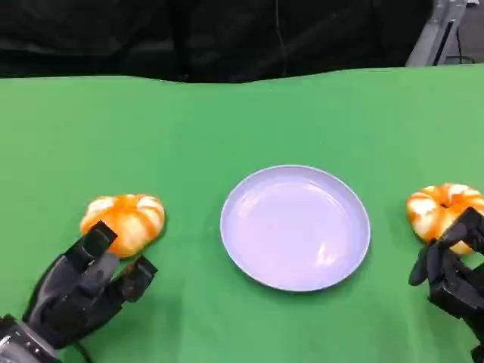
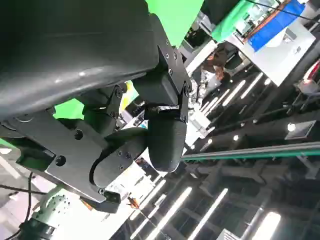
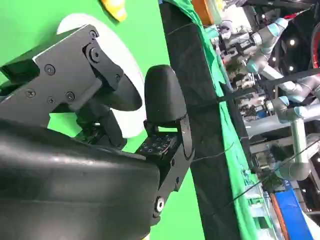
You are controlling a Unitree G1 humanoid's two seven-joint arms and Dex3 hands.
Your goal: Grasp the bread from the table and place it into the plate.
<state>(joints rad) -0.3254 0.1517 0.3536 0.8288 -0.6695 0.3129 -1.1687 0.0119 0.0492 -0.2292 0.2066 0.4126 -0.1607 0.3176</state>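
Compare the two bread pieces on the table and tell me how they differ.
The left bread lies wholly in the head view; the right bread is cut by its edge. The left hand reaches the left bread; the right hand overlaps the right bread. Both are orange-and-white buns flanking the plate.

A green table cloth [image 1: 227, 121] spreads flat — behind it, a black curtain [image 1: 212, 34] (dark, creased).

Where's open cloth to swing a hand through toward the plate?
Bare green cloth runs behind the plate and between it and each bread. Crowded spots: left hand by the left bread, right hand by the right bread.
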